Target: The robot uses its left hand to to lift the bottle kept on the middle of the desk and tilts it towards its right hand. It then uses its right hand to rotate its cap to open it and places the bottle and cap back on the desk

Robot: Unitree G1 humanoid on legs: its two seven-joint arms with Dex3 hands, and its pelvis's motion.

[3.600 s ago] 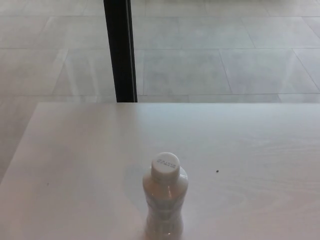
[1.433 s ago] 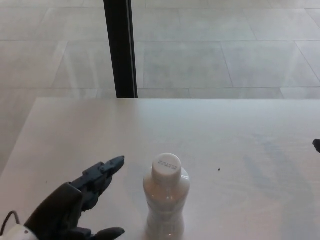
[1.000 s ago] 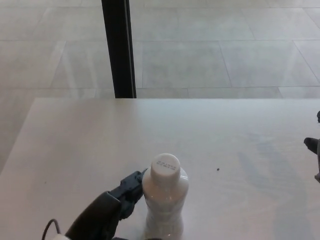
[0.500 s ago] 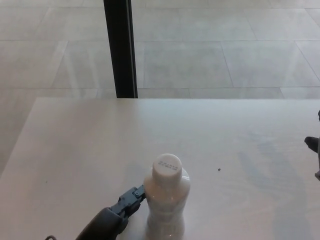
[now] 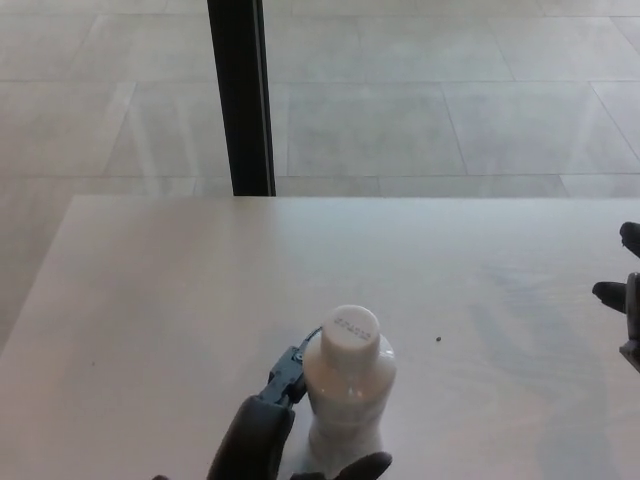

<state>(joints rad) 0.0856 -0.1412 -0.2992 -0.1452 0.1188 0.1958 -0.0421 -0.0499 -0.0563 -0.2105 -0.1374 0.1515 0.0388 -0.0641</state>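
Light: bright, even, washed out.
Glare: pale sheen across the desk [image 5: 180, 300].
Shadows: faint streaks at right.
Focus: soft; bottle [image 5: 348, 400] blurred, cap [image 5: 350, 328] print unreadable.

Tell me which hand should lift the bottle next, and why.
Left. The left hand is already at the bottle, while the right hand sits far off at the desk's right edge.

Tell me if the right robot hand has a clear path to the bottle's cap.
Probably yes. The right robot hand sits at the desk's far right edge, and only bare desk lies between it and the cap. The left robot hand sits open against the bottle lower down.
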